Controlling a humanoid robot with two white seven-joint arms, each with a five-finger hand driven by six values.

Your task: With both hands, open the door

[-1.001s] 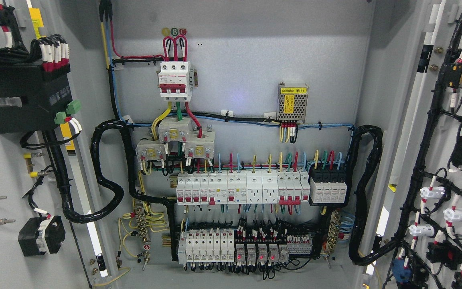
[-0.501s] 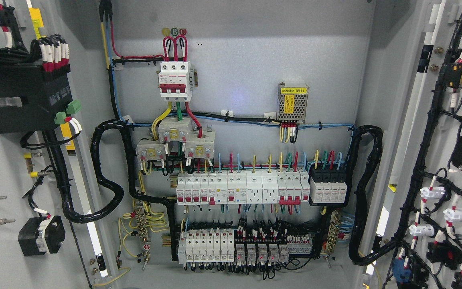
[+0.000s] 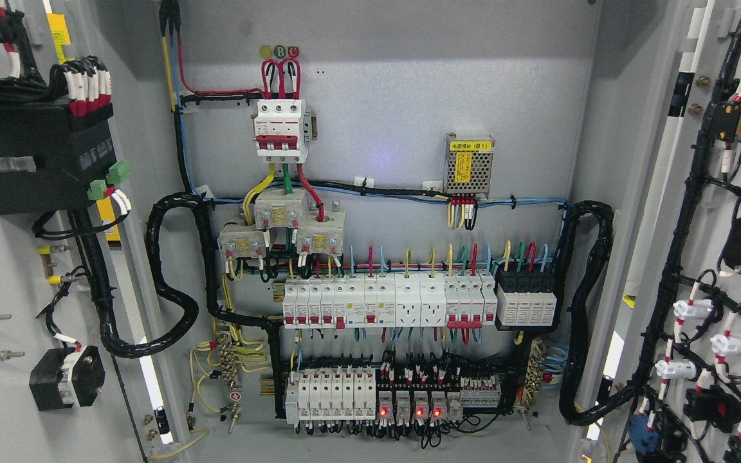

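Standing wide open, both doors of the electrical cabinet flank the picture: the left door (image 3: 4, 270) swung out to the left edge, the right door (image 3: 724, 257) to the right edge, each showing its inner face. Their long axes run top to bottom, and both leaves lean outward toward the near side, away from the cabinet's back panel (image 3: 396, 103).

No robot hand shows anywhere in the head view, so whether either is open or closed cannot be told.

On the far panel a red-and-white three-pole breaker (image 3: 281, 126) sits upper left of centre, with a small metal power supply module (image 3: 469, 163) to its right under a yellow label. Below them runs a row of white circuit breakers (image 3: 383, 301), ending at the right in a black block (image 3: 527, 298). A lower row (image 3: 370, 395) near the bottom carries several relays with red lights lit. Thick black cable looms (image 3: 168, 283) loop from the panel to each door.
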